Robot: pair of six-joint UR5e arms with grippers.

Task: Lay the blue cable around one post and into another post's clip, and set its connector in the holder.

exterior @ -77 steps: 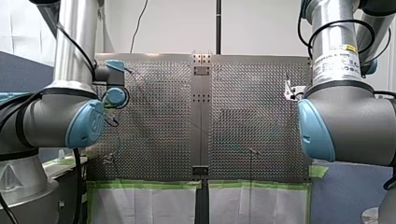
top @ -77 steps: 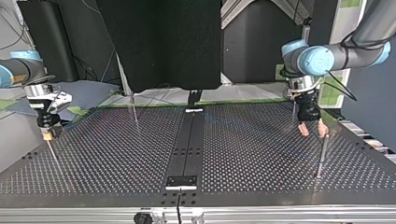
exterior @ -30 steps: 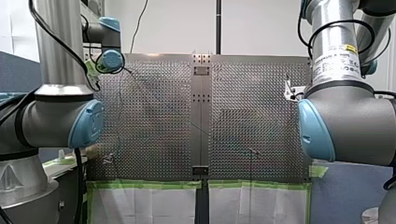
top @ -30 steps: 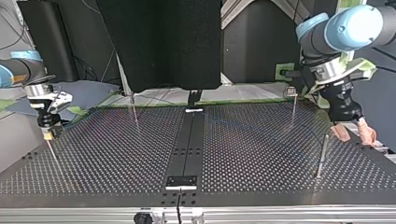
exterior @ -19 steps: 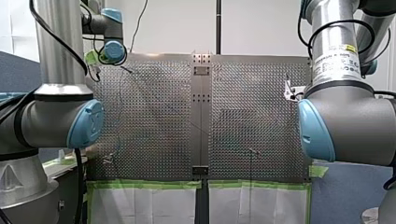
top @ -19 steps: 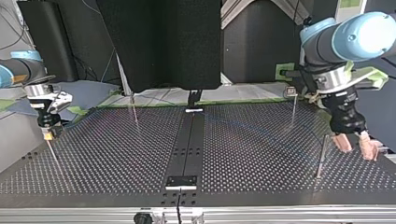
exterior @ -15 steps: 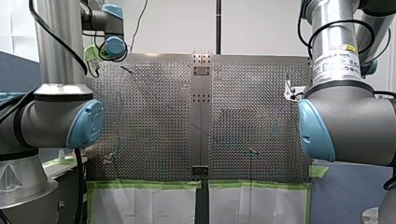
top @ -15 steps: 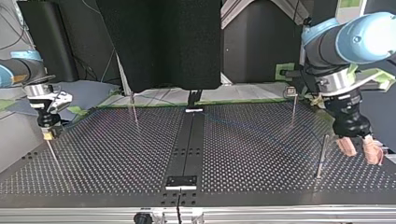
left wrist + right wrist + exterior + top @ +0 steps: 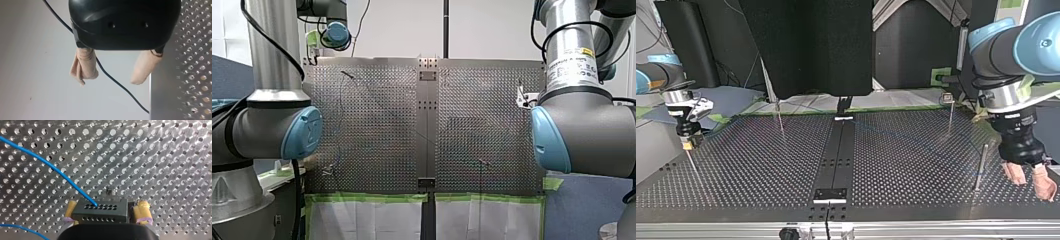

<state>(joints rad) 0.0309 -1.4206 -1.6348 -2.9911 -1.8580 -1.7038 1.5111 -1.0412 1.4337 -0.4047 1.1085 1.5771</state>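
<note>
my left hand (image 9: 1031,182), black with soft beige pads, has swung away from the posts farther back. it has come out to the edge of the shiny metal surface full of small holes (image 9: 761,165), by the near corner at the top view's right. its fingers are spread wide and nothing is between them. in the left wrist view one finger hangs beside the surface's edge and the other is out past it. i think it has let go and is done with its part of laying the thin blue cable (image 9: 50,165)

my right hand (image 9: 686,142) has not moved. it waits at the edge at the top view's left, pinching the black block connector with rows of holes (image 9: 100,211). the blue cable runs out of it across the surface. so the connector is not in the holder yet, and that looks like the step left

the middle of the surface is open room. a thin metal post (image 9: 981,167) stands just beside my left hand, so that hand should keep wide of it
</note>
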